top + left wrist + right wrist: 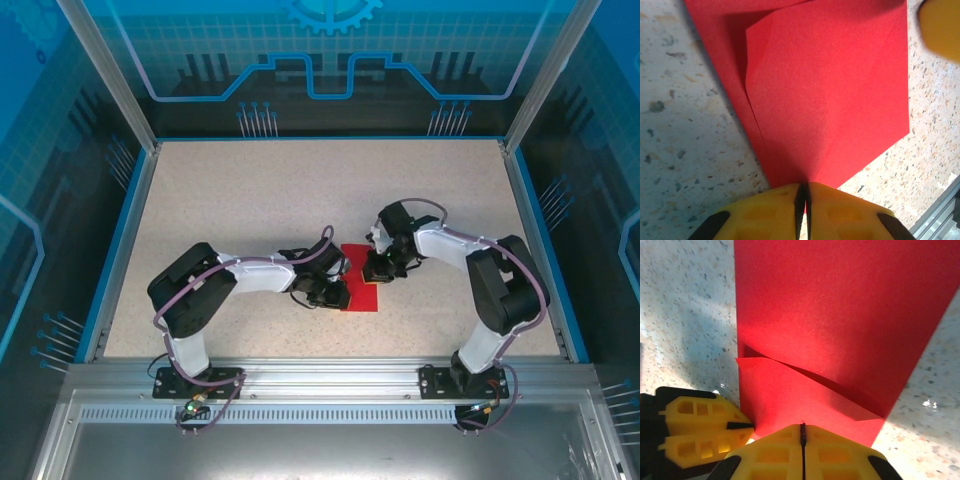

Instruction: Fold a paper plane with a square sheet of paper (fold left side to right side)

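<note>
Left gripper (804, 194): jaws closed, pinching a corner of the square sheet of paper (830, 90), which fans out ahead of them | right gripper (802, 432): jaws closed at the sheet's right edge | risk: if you pull unevenly, the paper tears or the crease skews.

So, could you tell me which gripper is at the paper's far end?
The right gripper: it sits at the far right part of the paper, whereas the left gripper is at its near left edge.
</note>
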Available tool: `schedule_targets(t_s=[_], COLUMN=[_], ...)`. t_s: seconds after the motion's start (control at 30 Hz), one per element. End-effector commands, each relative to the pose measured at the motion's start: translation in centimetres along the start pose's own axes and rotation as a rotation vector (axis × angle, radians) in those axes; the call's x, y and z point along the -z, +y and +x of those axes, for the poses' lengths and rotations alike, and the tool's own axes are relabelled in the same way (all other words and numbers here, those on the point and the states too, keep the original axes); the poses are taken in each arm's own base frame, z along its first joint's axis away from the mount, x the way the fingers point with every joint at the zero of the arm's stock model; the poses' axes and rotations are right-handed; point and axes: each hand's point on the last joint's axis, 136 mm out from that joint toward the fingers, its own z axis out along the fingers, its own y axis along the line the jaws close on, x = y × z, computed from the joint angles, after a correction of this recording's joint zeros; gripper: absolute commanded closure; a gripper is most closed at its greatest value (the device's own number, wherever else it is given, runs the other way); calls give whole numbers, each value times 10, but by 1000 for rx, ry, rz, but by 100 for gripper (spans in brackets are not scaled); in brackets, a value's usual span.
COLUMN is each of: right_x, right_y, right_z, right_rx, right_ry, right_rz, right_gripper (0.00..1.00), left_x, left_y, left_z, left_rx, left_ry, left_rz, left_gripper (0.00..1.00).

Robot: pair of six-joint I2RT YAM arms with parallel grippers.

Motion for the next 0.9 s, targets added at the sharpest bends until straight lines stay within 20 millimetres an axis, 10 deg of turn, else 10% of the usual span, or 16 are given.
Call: schedule_targets(t_s=[0.0,0.4,0.87], right_x=[-15,-22,-22], right_y=[-8,-29,-27], right_z=[7,13,13], right_rx=[-39,-65,-66], right_ry=[59,111,110], right_rz=[22,119,111], right_gripper=[93,94,94], left_x=[-12,21,-5], left_y=[39,-23,-39], left_z=[24,-9,-27], left_rx=[49,6,-3], left_ry=[76,-6,21], left_rz=[-157,14,82], left_gripper=[85,85,85])
